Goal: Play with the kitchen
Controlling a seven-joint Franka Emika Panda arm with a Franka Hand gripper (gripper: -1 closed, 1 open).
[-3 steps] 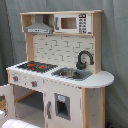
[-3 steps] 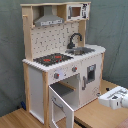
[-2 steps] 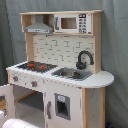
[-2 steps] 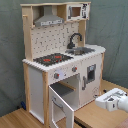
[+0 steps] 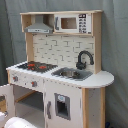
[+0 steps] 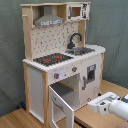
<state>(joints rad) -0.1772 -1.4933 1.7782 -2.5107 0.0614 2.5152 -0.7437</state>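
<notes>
- One arm is advancing: in the second exterior view the pincer (image 6: 99, 106) is now sitting further toward the second exterior view's left than a second ago, closing on the open oven door (image 6: 64, 103).
- The pincer is carrying nothing visible; whether it is open or closed I cannot tell.
- In the first exterior view a pale rounded part of the arm (image 5: 17, 123) is showing at the bottom edge, low beside the cabinet front.
- The kitchen (image 6: 62, 60) is standing upright on the wooden desk (image 6: 95, 117), unmoved, its oven door hanging open toward the arm.
- Further back, the stovetop (image 6: 52, 59), sink (image 6: 82, 50) and black faucet (image 6: 75, 39) are sitting untouched.
- Highest and farthest, the grey hood (image 6: 49, 20) and microwave (image 6: 76, 11) are likewise undisturbed.
- Judgement: the approach is under way; contact with the door is likely next, not yet made.
</notes>
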